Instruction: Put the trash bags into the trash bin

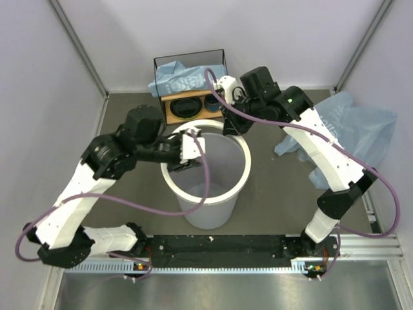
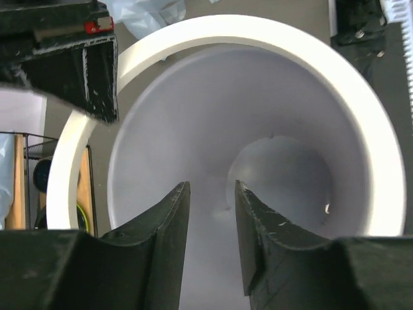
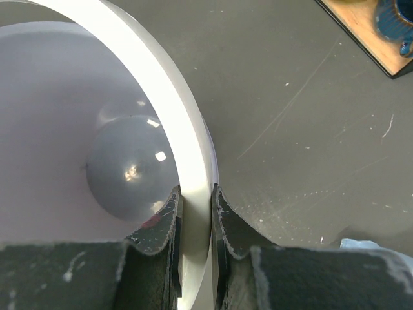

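Tally: trash bags (image 1: pixel 175 80), two, the second bag (image 1: pixel 353 126) counted at right. One bin (image 1: pixel 206 201). One wire shelf (image 1: pixel 169 111). Dark dishes (image 1: pixel 187 108) on it, two seen. Robot arms (image 1: pixel 84 187), two.

A large round tapered trash bin (image 1: pixel 206 210) of translucent whitish-grey plastic is seen, smooth inside, its floor glossy with small highlights. Its thick white ring rim (image 2: pixel 258 29) is opaque and smooth. The dark grey table (image 1: pixel 271 194) is matt and marked by fine pale scratches. The trash bags are made of thin, crinkled, translucent light-blue plastic film: one bag (image 1: pixel 358 126) at the table's right edge, another bag (image 1: pixel 177 77) on a light wooden shelf (image 1: pixel 169 110) framed in thin black wire at the far edge. The black fingers (image 3: pixel 158 236) of the right gripper (image 3: pixel 195 190) and the left gripper (image 2: pixel 211 184) are matt and scuffed whitish.
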Controlling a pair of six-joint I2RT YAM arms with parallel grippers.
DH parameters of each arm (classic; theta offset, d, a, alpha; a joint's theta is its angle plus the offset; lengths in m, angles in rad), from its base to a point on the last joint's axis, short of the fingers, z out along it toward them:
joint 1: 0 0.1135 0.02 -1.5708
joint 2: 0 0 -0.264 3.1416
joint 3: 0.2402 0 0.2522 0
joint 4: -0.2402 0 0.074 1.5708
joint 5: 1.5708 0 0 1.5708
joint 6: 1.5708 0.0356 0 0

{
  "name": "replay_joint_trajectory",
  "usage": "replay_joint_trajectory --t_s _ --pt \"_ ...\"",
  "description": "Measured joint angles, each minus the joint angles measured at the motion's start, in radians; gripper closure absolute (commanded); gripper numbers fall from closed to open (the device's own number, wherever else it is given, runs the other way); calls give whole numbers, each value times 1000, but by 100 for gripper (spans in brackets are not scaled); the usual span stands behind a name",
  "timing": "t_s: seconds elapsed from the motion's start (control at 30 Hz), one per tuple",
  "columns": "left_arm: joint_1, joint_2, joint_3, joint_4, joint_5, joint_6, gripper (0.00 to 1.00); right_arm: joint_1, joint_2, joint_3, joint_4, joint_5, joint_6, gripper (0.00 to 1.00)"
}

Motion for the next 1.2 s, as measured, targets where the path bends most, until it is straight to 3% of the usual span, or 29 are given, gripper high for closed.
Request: replay_joint_trajectory --t_s 0.13,0.3,0.53,0.9,1.2 --pt "-63 112 21 -18 -77 95 77 19 0 0 -1 2 0 100" --pt "-93 205 -97 -53 -211 205 89 21 -9 0 -3 8 0 100" --pt "-97 335 -170 -88 -400 214 100 21 -54 0 -3 40 0 100" --pt "-106 536 -182 -114 -495 112 100 21 -87 -16 -17 65 -19 100" --pt "-111 644 -328 -59 -553 88 100 21 -87 -16 -40 71 -28 100"
